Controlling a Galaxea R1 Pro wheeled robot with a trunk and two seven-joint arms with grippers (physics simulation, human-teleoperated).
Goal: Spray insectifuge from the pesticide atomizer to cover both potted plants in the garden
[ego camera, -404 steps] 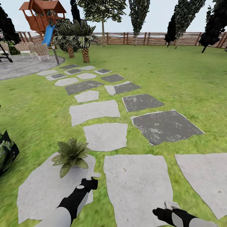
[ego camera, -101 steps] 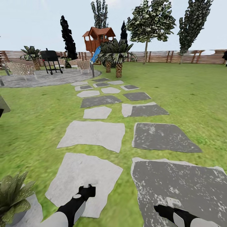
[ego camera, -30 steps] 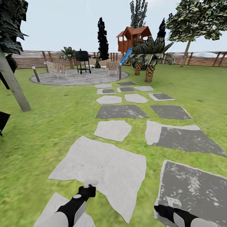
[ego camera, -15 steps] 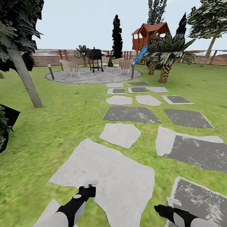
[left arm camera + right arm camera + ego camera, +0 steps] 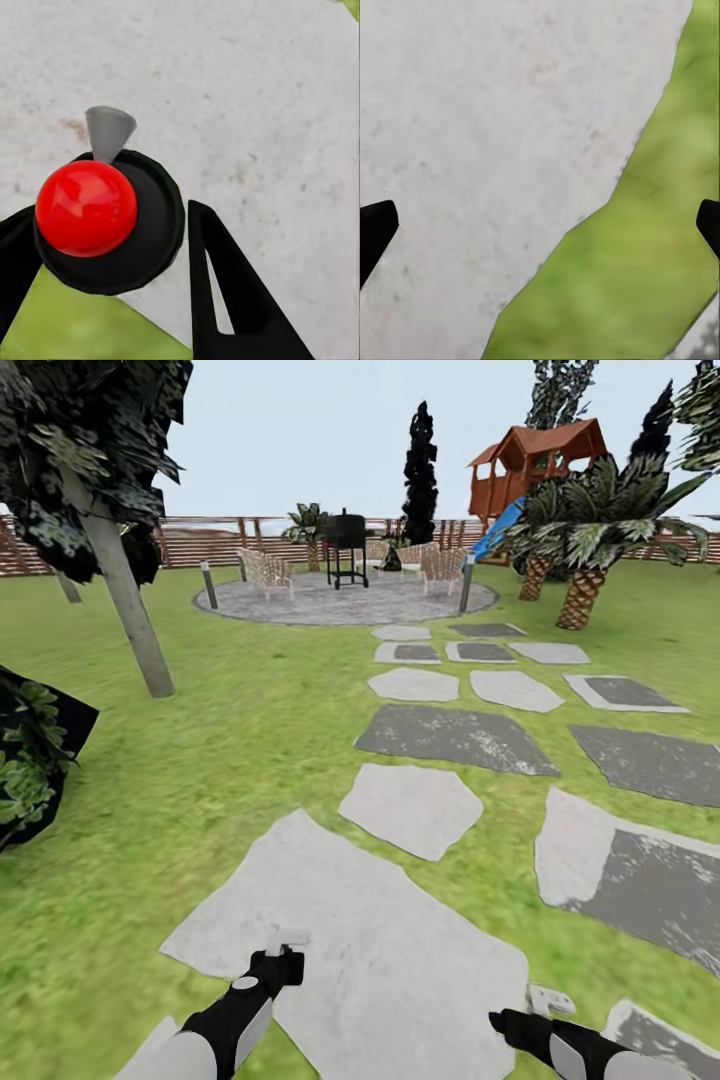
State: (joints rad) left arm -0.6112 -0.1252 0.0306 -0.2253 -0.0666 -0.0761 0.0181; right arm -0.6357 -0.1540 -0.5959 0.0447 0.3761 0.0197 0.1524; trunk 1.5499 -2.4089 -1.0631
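Note:
The pesticide atomizer (image 5: 105, 214) sits between my left gripper's fingers, seen from above as a black round head with a red knob and a grey cone nozzle. In the head view it can't be made out at my left gripper (image 5: 283, 963), which is shut on it low over a pale stepping stone (image 5: 380, 950). My right gripper (image 5: 537, 1008) hangs open and empty at the lower right, its fingertips (image 5: 375, 229) spread wide over stone and grass. One of the two potted plants is partly in view at the left edge of the head view, the other is out of view.
Stepping stones lead ahead to a round paved patch (image 5: 345, 600) with chairs and a black grill (image 5: 346, 540). A tree trunk (image 5: 125, 605) stands at the left, dark foliage (image 5: 30, 770) at the left edge, palms (image 5: 585, 560) and a playhouse at the right, and a fence (image 5: 200, 540) behind.
The whole picture has slid to the right, so the camera has turned left. The tree trunk and the foliage at the left show more. Both arms hold the same pose.

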